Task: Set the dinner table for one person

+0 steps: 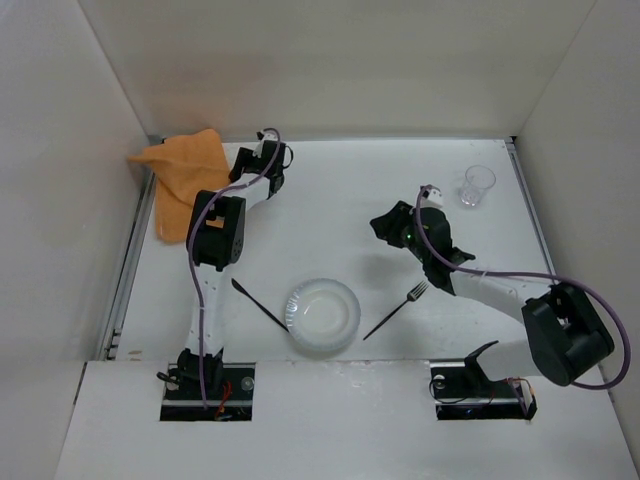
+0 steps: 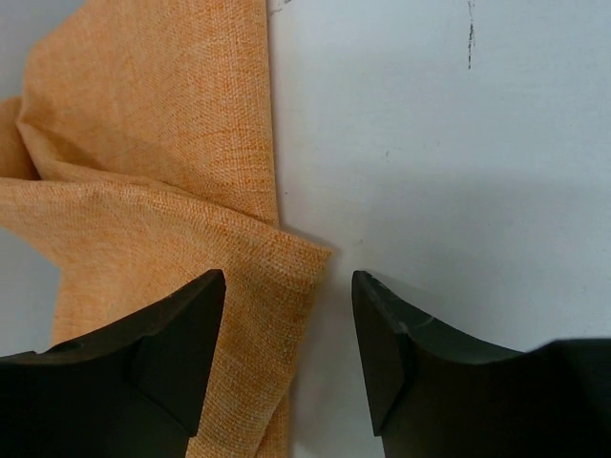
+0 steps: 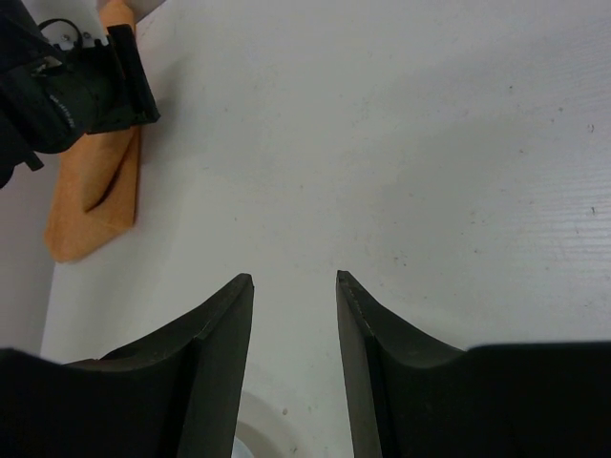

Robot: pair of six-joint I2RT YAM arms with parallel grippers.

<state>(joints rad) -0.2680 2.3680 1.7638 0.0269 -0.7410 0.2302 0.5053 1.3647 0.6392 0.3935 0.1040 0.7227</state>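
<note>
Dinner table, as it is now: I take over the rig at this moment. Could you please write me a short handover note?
Left gripper: open, holding nothing, poised at the edge of the crumpled orange cloth placemat in the far left corner.
Right gripper: open, empty, over the bare matte-white tabletop.
Placed: round white paper plate near the front centre, black plastic knife to its left, black plastic fork to its right, both angled.
Probably left to do: bring over and flatten the cloth, and move the clear plastic cup from the far right toward the plate.
</note>
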